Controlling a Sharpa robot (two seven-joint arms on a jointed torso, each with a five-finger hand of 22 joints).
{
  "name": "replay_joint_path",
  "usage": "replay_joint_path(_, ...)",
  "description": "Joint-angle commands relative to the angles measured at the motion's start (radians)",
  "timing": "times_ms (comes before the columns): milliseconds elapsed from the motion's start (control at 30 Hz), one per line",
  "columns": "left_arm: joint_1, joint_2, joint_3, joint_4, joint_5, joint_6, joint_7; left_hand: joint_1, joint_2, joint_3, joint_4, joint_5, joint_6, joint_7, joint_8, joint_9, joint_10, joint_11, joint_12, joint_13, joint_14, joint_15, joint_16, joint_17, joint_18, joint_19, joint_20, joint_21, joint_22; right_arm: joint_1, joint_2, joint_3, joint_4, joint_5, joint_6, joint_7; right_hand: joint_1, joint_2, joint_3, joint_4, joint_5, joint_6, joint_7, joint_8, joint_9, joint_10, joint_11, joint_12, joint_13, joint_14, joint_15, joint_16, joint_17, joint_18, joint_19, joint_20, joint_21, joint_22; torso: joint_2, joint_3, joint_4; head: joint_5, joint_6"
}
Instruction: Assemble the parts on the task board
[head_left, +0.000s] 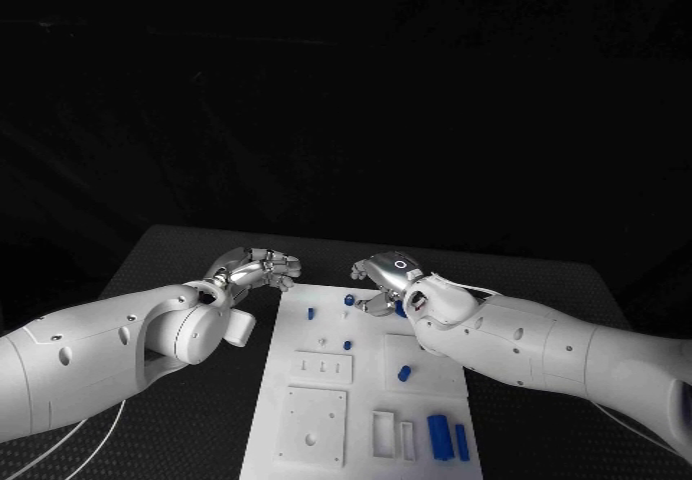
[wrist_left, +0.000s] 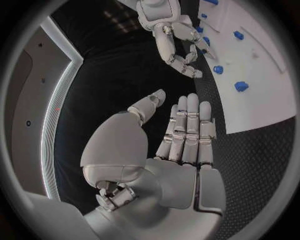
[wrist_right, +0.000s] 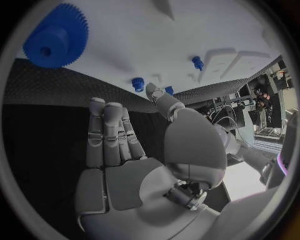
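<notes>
Head view: the board (head_left: 303, 420) lies mid-table with blue parts (head_left: 444, 437) on it; the left hand (head_left: 257, 272) hovers at its far left corner, the right hand (head_left: 389, 285) over its far edge. Wrist views: both hands' fingers are straight, apart from the thumb, holding nothing; a blue gear (wrist_right: 55, 37) lies on the board.

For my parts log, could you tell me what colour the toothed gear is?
Blue toothed gear; right wrist view.
</notes>
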Motion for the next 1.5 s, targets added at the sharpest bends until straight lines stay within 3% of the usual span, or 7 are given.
replay_joint_path(33,0.003,-0.002,0.001,0.001,-0.001,0.001,0.012,-0.01,0.003,0.005,0.001,-0.004,-0.002,0.007,-0.005,-0.001,0.0,0.004,-0.004,-0.001,-0.004,-0.005,0.005,-0.001,0.02,0.003,-0.001,0.006,0.001,0.012,-0.042,0.008,0.045,0.037,-0.021,0.026,0.028,0.003,0.006,0.004,-0.013,0.021,0.0,0.013,0.004,0.029,-0.004,0.012,0.004,0.001,-0.008,0.004,-0.004,0.047,-0.006,0.002,-0.003,0.013,0.001,0.0022,-0.0012,-0.006,0.006)
replay_joint_path(433,0.003,0.001,0.001,-0.033,0.012,0.031,0.035,-0.007,0.004,0.007,-0.001,-0.004,-0.001,0.007,-0.005,0.0,0.001,0.004,-0.004,0.0,-0.005,-0.005,0.005,-0.002,0.02,0.002,-0.002,0.006,0.001,0.053,-0.215,0.048,0.171,0.097,0.146,0.022,0.073,0.021,0.039,0.006,-0.025,0.092,-0.007,0.049,0.013,0.216,-0.068,0.099,0.077,-0.01,-0.067,0.034,0.015,0.047,-0.014,0.005,0.016,0.024,-0.005,0.0111,-0.0227,-0.003,0.016)
replay_joint_path(533,0.003,0.003,0.0,-0.042,0.012,0.046,0.037,-0.007,0.005,0.008,-0.002,-0.005,-0.001,0.006,-0.004,0.0,0.002,0.004,-0.004,0.0,-0.005,-0.005,0.005,-0.002,0.02,0.002,-0.002,0.005,0.001,0.054,-0.24,0.052,0.189,0.097,0.278,-0.003,0.054,0.024,0.008,0.002,-0.014,0.094,-0.017,0.047,0.01,0.282,-0.091,0.153,0.157,-0.014,-0.09,0.051,0.032,0.047,-0.016,0.003,0.03,0.022,-0.005,0.0132,-0.0274,-0.004,0.018)
replay_joint_path(667,0.002,0.002,0.0,-0.052,0.01,0.046,0.039,-0.006,0.005,0.009,-0.002,-0.005,0.0,0.006,-0.004,0.0,0.002,0.004,-0.004,0.0,-0.006,-0.005,0.005,-0.002,0.02,0.001,-0.002,0.005,0.001,0.053,-0.244,0.052,0.19,0.104,0.318,0.0,0.016,0.029,-0.07,-0.007,0.002,0.106,-0.044,0.049,0.014,0.252,-0.12,0.414,0.523,-0.022,-0.116,0.095,0.071,0.046,-0.006,-0.007,0.06,0.022,-0.005,0.0196,-0.0326,-0.002,0.021)
replay_joint_path(700,0.002,0.003,0.0,-0.055,0.01,0.046,0.039,-0.006,0.006,0.009,-0.002,-0.005,0.0,0.006,-0.004,0.0,0.002,0.004,-0.004,0.0,-0.006,-0.005,0.005,-0.002,0.02,0.001,-0.002,0.005,0.001,0.053,-0.242,0.052,0.185,0.105,0.324,0.0,0.029,0.045,-0.094,-0.027,0.028,0.112,-0.043,0.04,0.008,0.083,-0.121,0.706,0.808,-0.032,-0.11,0.166,0.131,0.047,0.002,-0.015,0.097,0.027,-0.005,0.0221,-0.0341,0.0,0.021)
replay_joint_path(867,0.002,0.01,0.0,-0.06,0.009,0.051,0.039,-0.006,0.006,0.009,-0.003,-0.005,0.0,0.006,-0.004,0.0,0.003,0.004,-0.004,0.0,-0.006,-0.005,0.006,-0.002,0.02,0.001,-0.002,0.005,0.001,0.049,-0.233,0.052,0.147,0.124,0.332,0.01,0.008,0.045,-0.079,-0.007,0.033,0.105,-0.036,0.022,-0.002,0.031,-0.115,0.967,1.005,-0.04,-0.111,0.214,0.194,0.047,-0.006,-0.027,0.159,0.024,-0.003,0.0278,-0.0353,-0.004,0.019)
replay_joint_path(1500,0.001,0.025,-0.001,-0.071,0.004,0.065,0.03,-0.006,0.008,0.01,-0.003,-0.006,0.0,0.006,-0.004,0.0,0.003,0.004,-0.005,0.001,-0.006,-0.005,0.006,-0.003,0.02,0.001,-0.001,0.005,0.001,0.018,-0.179,0.052,0.061,0.153,0.333,0.045,-0.006,0.066,-0.073,-0.003,0.089,0.095,-0.03,0.012,-0.007,0.028,-0.11,1.069,1.054,-0.026,-0.108,0.232,0.231,0.047,0.002,-0.042,0.203,0.02,-0.003,0.0268,-0.0283,-0.008,0.008)
